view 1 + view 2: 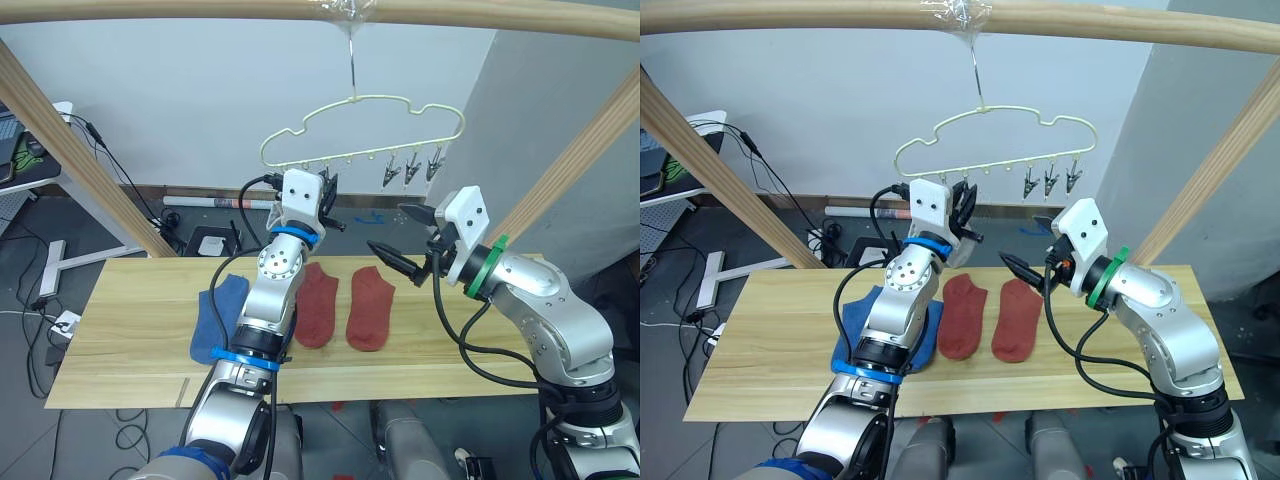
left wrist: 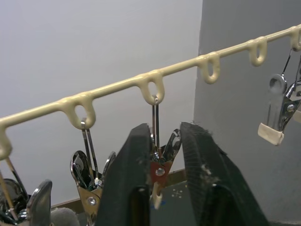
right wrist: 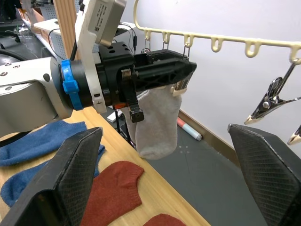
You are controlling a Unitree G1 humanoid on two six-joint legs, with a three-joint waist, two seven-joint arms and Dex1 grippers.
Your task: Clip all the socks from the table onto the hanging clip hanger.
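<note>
Up at the hanger (image 1: pixel 362 130), the left gripper (image 3: pixel 181 70) is pinching a clip (image 2: pixel 159 170), with a grey sock (image 3: pixel 157 123) hanging straight down beneath. Beside it, the right gripper (image 1: pixel 397 240) is hovering wide open, empty. Below, red socks (image 1: pixel 342 303) and blue socks (image 1: pixel 217 314) are lying lengthwise on the bench (image 1: pixel 130 330). Whether the clip is biting the sock is hard to tell.

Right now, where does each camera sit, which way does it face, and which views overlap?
Left eye: on the head, looking forward and down over the table, rust-red socks and clip hanger; both arms show.
Right eye: beside it, same scene, slightly offset.
Left wrist: looks along the left pincer at the hanger's clips; its two fingers straddle one.
Right wrist: looks past the open right pincer at the left pincer and a hanging grey sock.
Shared: the hanger appears in all views.
</note>
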